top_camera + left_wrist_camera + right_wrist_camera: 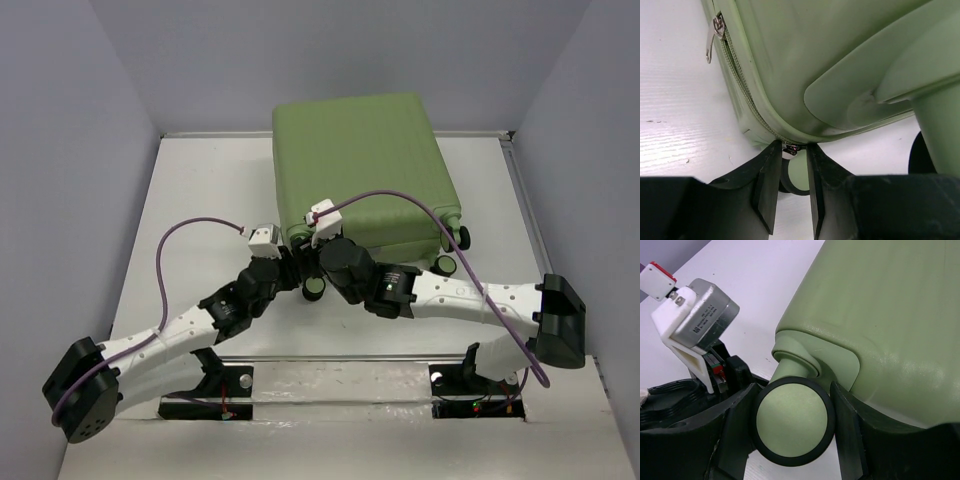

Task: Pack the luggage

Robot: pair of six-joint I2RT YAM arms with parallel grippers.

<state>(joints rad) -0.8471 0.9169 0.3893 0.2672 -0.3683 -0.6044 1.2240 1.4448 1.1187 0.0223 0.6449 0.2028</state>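
A white, faintly ribbed tabletop (200, 190) fills the floor of a booth closed in by plain pale lavender-grey walls (70, 150) on the left, far and right sides. The luggage (360, 170), a large light-green hard-shell suitcase with a ribbed shell, lies flat and closed at the far centre of the table. Its far edge reaches the back wall. Small black wheels with green hubs (447, 265) stick out along its near edge.

Two white-and-black robot arms reach in from the near edge and meet at the suitcase's near-left corner. A purple cable (165, 260) loops above each arm.

From the left wrist, the left gripper (794, 147) points at the rounded corner of the shell. Its two black fingers (767, 185) stand on either side of a small metal zipper slider (791, 148). Whether they pinch it or only straddle it cannot be told. A green zipper track (742, 85) runs along the seam to a second silver pull tab (715, 30), farther along.

From the right wrist, the right gripper (792, 395) brackets the corner wheel (792, 422), a finger close against each side of its black rim. Whether it squeezes the wheel cannot be told. To its left is the left arm's grey metal camera block on a white bracket (700, 315).
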